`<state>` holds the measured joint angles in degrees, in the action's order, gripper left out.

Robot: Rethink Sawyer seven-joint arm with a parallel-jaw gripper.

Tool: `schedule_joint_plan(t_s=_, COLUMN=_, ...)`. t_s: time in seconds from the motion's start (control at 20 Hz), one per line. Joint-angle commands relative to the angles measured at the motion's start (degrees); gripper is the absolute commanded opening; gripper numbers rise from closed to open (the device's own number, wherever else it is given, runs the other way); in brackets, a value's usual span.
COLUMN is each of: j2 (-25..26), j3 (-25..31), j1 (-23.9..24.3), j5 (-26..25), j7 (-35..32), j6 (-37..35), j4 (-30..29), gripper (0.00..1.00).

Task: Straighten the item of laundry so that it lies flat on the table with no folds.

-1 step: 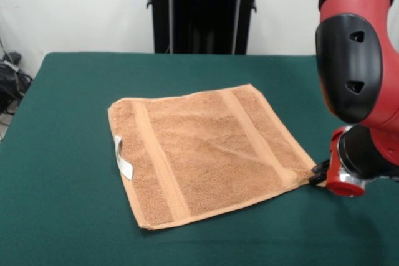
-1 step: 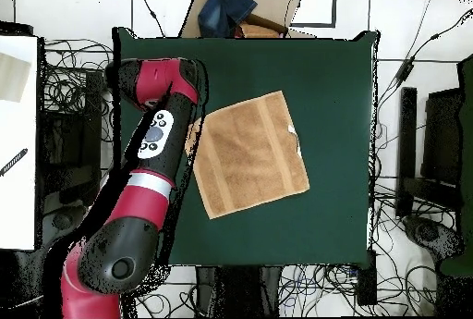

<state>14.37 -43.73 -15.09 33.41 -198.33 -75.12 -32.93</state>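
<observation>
Arm (image 2: 148, 186): glossy red shell sections with black rounded joint housings. One black housing carries two small triangular recesses. A light grey control panel with dark buttons sits on one link. A silver band, possibly a joint ring, encircles another.

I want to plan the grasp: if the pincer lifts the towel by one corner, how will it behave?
The towel is thin terry cloth lying flat, so it would probably hang limp. It looks light. On the felt-like table it may drag and wrinkle rather than slide.
</observation>
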Motion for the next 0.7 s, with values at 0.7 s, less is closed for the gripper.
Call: schedule_joint_plan(t_s=0.7, j2=4.13, j3=7.93, j1=-2.24, j5=8.80, j7=-16.81, j6=2.43, j4=1.37, gripper=0.00)
